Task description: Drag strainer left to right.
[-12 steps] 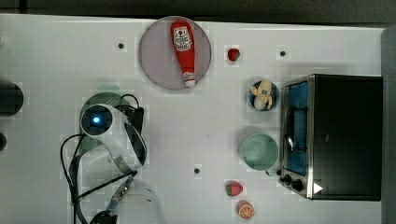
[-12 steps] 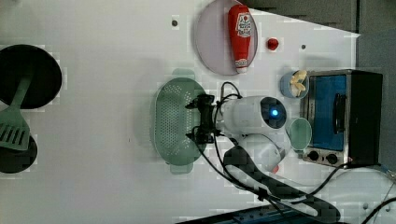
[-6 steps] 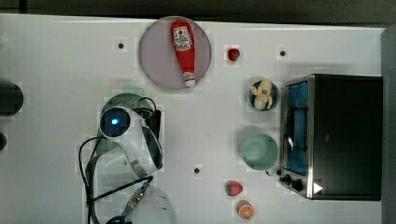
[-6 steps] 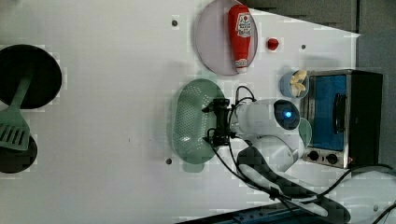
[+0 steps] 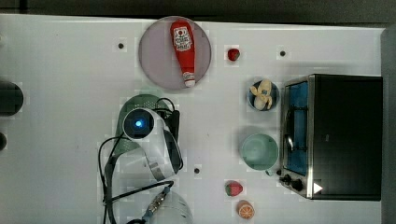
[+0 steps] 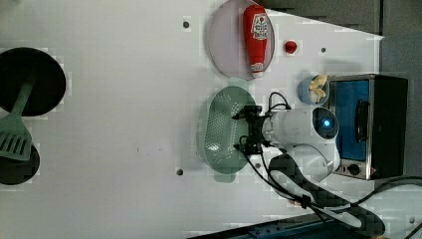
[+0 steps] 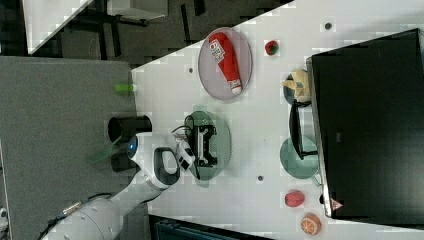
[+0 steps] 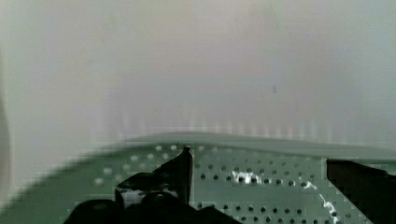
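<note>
The strainer (image 6: 222, 130), a pale mint-green oval colander with small holes, lies near the table's middle in the left view. In the top view the arm covers most of it, and its rim (image 5: 145, 99) shows just below the grey-lilac plate. My gripper (image 6: 247, 130) reaches down into the strainer at the edge that is on the left view's right. Its black fingers stand wide apart. In the wrist view the perforated inside (image 8: 261, 163) lies between the two fingertips (image 8: 183, 164). The right view shows the gripper (image 7: 204, 144) over the strainer (image 7: 222, 131).
A grey-lilac plate (image 5: 156, 58) holds a ketchup bottle (image 5: 183, 44) just beyond the strainer. At the top view's right stand a round green bowl (image 5: 259, 151), a small blue bowl (image 5: 263, 94) and a toaster oven (image 5: 336, 135). Toy fruit (image 5: 233, 188) lies nearby. A black pan (image 6: 30, 82) and spatula (image 6: 15, 139) sit at the left view's left.
The arm and the strainer have slid together toward the right in the top and left views, closer to the oven. The fingers stay wide apart.
</note>
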Motion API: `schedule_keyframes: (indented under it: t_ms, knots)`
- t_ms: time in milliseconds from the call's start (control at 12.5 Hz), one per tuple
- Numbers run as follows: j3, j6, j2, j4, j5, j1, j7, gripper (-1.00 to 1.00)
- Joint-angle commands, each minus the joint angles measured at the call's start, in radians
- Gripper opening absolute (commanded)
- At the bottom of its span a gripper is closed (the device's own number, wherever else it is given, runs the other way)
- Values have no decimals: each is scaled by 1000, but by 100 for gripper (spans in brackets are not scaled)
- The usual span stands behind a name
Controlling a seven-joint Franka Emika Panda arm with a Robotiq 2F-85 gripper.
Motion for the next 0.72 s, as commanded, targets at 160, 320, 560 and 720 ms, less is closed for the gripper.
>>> schedule_keyframes:
  t_ms: [160,320,560,720]
  knots:
    - [-91,-11,-36,-16,22,-27,-172,100]
    - [-134,-4,-36,-17,22,-32,-255,100]
    - [-197,0,-36,-17,22,-37,-308,100]
    - [-230,0,-36,-18,22,-38,-311,100]
